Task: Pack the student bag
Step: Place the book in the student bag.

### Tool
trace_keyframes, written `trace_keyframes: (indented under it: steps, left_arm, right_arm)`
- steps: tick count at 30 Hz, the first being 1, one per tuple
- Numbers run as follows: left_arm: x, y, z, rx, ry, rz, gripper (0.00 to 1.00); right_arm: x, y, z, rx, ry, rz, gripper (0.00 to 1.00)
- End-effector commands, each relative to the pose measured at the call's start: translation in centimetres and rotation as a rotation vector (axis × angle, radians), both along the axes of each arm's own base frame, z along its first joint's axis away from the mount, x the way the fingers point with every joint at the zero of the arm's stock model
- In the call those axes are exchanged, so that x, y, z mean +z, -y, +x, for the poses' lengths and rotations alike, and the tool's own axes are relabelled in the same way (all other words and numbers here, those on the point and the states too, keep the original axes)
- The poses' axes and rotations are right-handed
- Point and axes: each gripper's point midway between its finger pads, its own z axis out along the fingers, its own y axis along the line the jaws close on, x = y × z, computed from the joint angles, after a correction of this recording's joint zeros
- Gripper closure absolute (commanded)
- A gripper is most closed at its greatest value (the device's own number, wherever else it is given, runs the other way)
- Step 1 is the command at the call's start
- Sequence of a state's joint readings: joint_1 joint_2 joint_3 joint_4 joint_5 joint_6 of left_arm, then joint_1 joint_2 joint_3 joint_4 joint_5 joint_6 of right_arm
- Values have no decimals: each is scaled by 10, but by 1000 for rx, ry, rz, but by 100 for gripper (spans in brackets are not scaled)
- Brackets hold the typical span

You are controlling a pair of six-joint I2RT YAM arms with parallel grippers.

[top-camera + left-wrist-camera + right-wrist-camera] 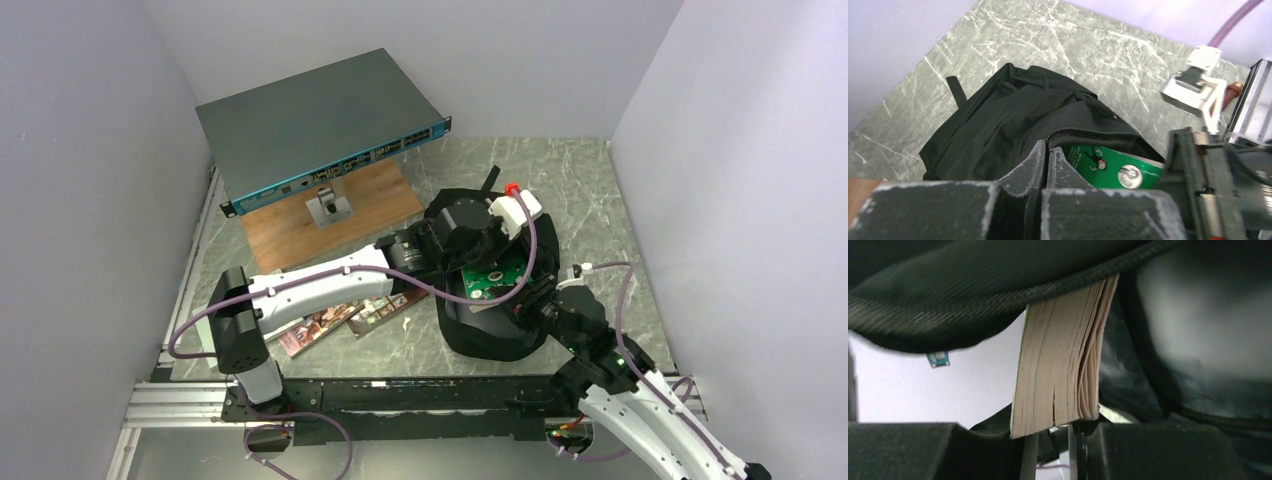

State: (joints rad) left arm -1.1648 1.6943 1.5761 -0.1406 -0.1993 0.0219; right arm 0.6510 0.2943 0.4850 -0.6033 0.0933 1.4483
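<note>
1. Top external view, location: the student bag lies on the bench, right of centre and near the arm bases. Its zipped mouth is open, and a green book stands partly inside.
2. Risk, snagging: in the right wrist view the bag's lip drapes over the top of the book's page edge. Pushing further could catch the corner on the fabric or zipper and drag the whole bag along instead of seating the book.
3. Risk, mouth collapse: the fabric is soft. If the left hold slips, the opening would likely fall shut onto the book.
4. Risk, collision: both wrists crowd the same opening, so a careless move could knock one arm into the other.
5. Left pincer: the jaws are closed, tips meeting at the zipper edge. It appears to pinch the lip of the bag, though the fabric between the tips is hard to make out.
6. Right pincer: the jaws are parted only by the book's thickness and clamp its lower edge.
</note>
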Motion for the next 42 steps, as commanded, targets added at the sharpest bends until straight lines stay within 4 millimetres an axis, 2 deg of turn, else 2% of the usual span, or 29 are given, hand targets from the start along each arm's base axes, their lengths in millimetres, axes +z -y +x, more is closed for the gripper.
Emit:
trace_keyframes:
  steps: [1,2,4,8,12,17,18,19,20,22,26,28,29,34,37,38,40,42]
  left_arm:
    - [76,-7,-21,-72,114,-174,100]
    - [76,-9,-22,-77,123,-173,100]
    - [74,-11,-23,-84,133,-165,100]
    - [65,-14,-22,-79,140,-140,100]
    - [57,-15,-24,-87,138,-122,100]
    - [49,-15,-20,-71,139,-102,100]
    - [51,-14,-18,-65,146,-117,100]
    - [49,-14,-17,-59,148,-113,100]
    - [47,-13,-15,-51,150,-106,100]
    - [41,-14,-10,-29,152,-78,100]
    - [31,-16,-7,-13,149,-41,100]
    - [30,-16,-7,-14,149,-45,100]
    - [29,-16,-8,-18,146,-46,100]
    - [28,-14,-10,-27,136,-51,100]
    - [30,-12,-12,-37,131,-60,100]
    - [31,-12,-12,-40,130,-64,100]
    - [32,-12,-14,-46,124,-70,100]
    - [31,-11,-15,-52,113,-74,100]
  right_arm:
    - [50,-11,40,-97,215,198,100]
    - [49,-11,45,-107,246,189,100]
    - [33,-6,56,-164,238,162,100]
    - [10,-8,73,-185,271,137,100]
    - [-26,-11,84,-190,267,98,100]
    - [-57,3,103,-240,259,0,100]
    - [-64,6,108,-218,259,-40,79]
    - [-74,6,110,-201,227,-54,66]
    - [-85,11,111,-201,185,-58,60]
    - [-97,13,108,-170,137,-50,55]
    - [-114,21,91,-151,11,-126,29]
    - [-113,28,84,-169,5,-146,19]
    - [-112,31,81,-173,9,-152,17]
    - [-111,36,78,-202,31,-130,22]
    - [-104,33,86,-217,82,-88,37]
    - [-101,31,89,-214,98,-78,47]
    - [-92,27,99,-224,116,-51,74]
    - [-83,24,112,-244,152,-18,95]
